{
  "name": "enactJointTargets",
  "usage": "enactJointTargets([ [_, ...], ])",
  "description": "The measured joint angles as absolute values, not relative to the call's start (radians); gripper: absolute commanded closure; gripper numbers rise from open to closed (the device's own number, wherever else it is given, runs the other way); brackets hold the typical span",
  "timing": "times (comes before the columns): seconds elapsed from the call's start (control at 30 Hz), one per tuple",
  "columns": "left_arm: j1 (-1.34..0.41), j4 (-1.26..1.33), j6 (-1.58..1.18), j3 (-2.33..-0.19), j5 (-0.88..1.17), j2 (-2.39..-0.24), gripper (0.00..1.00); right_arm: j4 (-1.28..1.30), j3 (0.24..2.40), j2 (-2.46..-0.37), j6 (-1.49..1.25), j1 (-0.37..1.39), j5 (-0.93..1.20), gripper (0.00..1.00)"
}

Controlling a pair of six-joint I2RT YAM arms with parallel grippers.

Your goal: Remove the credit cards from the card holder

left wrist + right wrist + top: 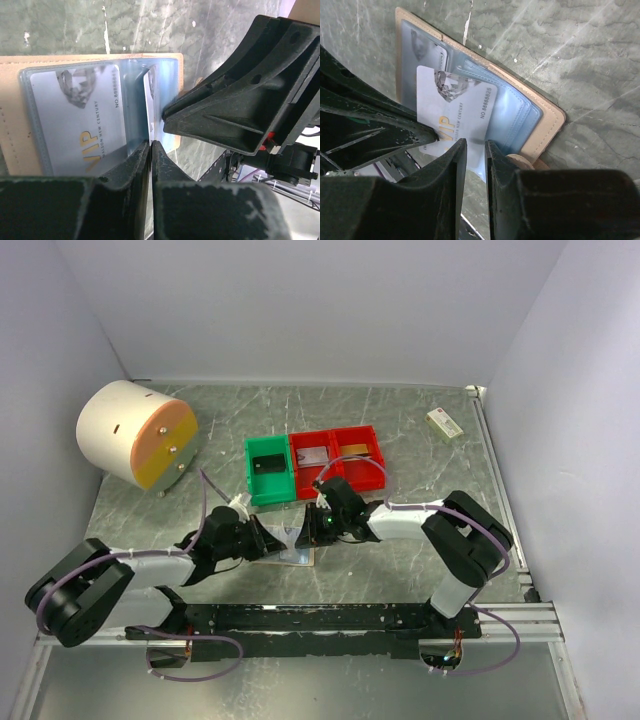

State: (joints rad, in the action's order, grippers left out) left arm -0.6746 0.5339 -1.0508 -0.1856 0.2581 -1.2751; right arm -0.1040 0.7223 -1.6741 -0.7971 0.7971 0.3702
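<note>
- The left gripper (151,155) sits low over the middle of the card holder (545,117). Its fingers are drawn together on a silver card, apparently to pull it out while the other arm steadies the open holder
- Facing it, the right gripper (476,150) has its fingers part open, down at the pale blue pocket beside the card (455,107). The card stands partly out of its pocket and is tilted up off the holder. Gripping the exposed edge should let it slide out along the slot
- A second silver card (75,120) lies fully inside the neighbouring pocket, so the job looks unfinished
- Beyond the holder, the green bin (252,475) holds a dark card (268,464). The two red bins (372,445) hold a silver-grey card (314,455) and a gold card (352,449) — one card per bin, likely the drop-off places
</note>
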Motion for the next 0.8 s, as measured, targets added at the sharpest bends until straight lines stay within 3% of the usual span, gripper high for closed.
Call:
enactJointTargets([
  [0.1,-0.675,0.487,-1.046,-0.186,0.24,-1.236,0.85,-0.105,0.722,-1.674,-0.797,0.797,0.371,0.78],
  [0.47,-0.675,0.469,-1.056,-0.212,0.229,-1.246,0.63,-0.109,0.72,-1.675,-0.797,0.795,0.373,0.78],
  [0.8,-0.675,0.605,-1.101,-0.19,0.242,-1.332,0.76,-0.112,0.719,-1.676,-0.797,0.793,0.377,0.78],
])
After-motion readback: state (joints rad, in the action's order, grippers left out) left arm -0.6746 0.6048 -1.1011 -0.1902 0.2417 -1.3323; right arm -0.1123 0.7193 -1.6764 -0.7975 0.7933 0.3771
